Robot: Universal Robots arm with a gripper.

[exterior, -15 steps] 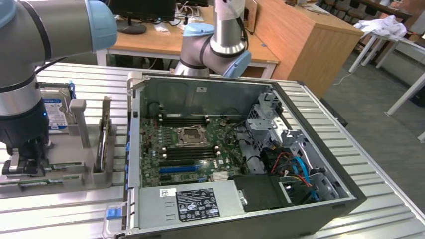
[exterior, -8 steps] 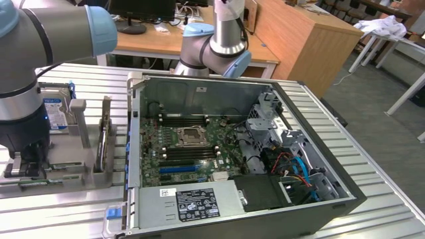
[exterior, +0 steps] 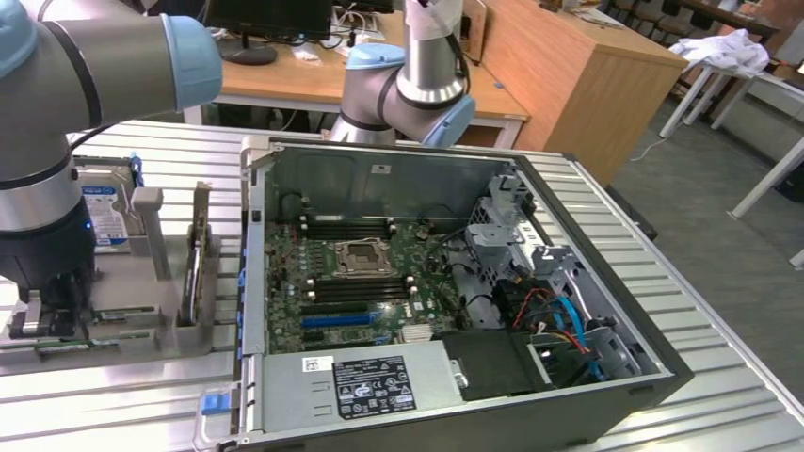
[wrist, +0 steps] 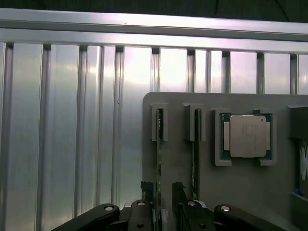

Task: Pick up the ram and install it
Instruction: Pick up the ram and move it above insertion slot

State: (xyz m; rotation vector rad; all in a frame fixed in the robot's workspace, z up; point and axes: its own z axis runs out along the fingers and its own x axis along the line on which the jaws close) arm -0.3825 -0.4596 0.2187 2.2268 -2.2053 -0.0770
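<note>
The ram [wrist: 159,144] is a thin green stick standing on edge in a slot of the grey holder plate [wrist: 183,192]. My gripper [wrist: 162,192] is open, and its two black fingers [wrist: 146,191] stand either side of the stick's near end with a gap left. A second stick of the same kind [wrist: 196,154] stands in the neighbouring slot. In the exterior view the gripper [exterior: 44,325] is lowered over the holder [exterior: 138,325] at the exterior view's left. The open computer case holds the motherboard [exterior: 364,273] with its black memory slots [exterior: 345,229].
A processor chip [wrist: 245,137] lies in a recess of the holder beside the sticks. A hard drive [exterior: 107,212] stands upright in the back part of the holder. The case wall [exterior: 251,282] rises between holder and motherboard. Ribbed aluminium table [wrist: 72,144] surrounds everything.
</note>
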